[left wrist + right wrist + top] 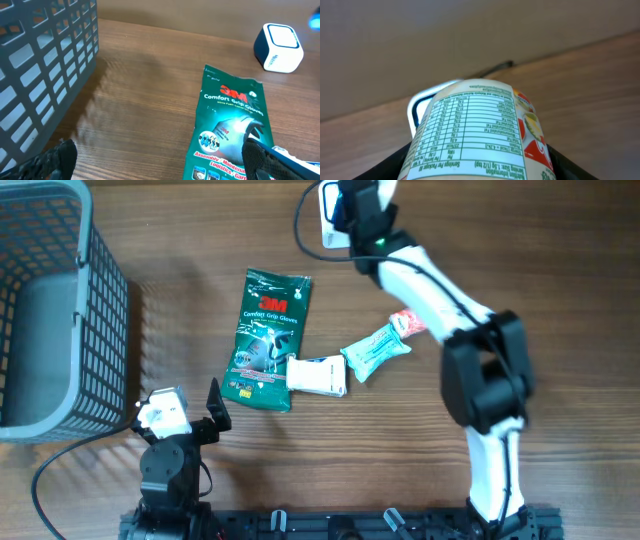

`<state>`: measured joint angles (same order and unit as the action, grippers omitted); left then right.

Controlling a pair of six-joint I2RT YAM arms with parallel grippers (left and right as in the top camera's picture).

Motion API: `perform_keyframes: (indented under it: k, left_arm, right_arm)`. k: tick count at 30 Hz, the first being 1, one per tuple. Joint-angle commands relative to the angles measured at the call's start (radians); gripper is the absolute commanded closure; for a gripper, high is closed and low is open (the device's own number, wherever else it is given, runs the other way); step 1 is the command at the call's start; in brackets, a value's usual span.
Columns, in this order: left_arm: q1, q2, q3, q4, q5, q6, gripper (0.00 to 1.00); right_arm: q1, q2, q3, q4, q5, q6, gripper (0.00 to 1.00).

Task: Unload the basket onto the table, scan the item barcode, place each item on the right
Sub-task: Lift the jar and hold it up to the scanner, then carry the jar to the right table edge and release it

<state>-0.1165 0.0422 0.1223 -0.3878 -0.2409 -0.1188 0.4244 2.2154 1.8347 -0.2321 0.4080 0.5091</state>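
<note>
The right arm reached across to the far edge of the wooden desk [180,320], where its right fingers [395,167] were clamped on a round container [475,135], one dark finger showing on each side of it in the right wrist view. The container lay on its side in that grip, its printed nutrition table facing the wrist camera and reading upside down, with yellow and red artwork wrapping round its right flank. Just beyond it stood the scanner [278,47], a small white block with a dark blue body, its white rim peeking out behind the container's upper left; whether the two touched could not be told. The left arm sat at the near edge of the desk with its left fingers [52,162] spread wide and holding nothing, their black tips at the bottom corners of the left wrist view. Between those tips lay a green glove packet [268,340], flat on the desk and printed side up. A white box [318,376] overlapped the packet's lower right corner, and a teal pouch [376,351] lay against the box's right end. A small red and white packet [407,323] lay partly under the right arm. A grey mesh basket [100,290] stood at the desk's left side, well apart from the scanner.
</note>
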Motion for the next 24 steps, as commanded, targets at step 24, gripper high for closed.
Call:
perform_keyframes:
  k: [24]
  left_arm:
    - [-0.004,-0.003,-0.006,0.003,0.005,-0.017,0.00]
  right_arm:
    - [-1.102,0.057,0.022,-0.715,-0.506,0.093,0.30]
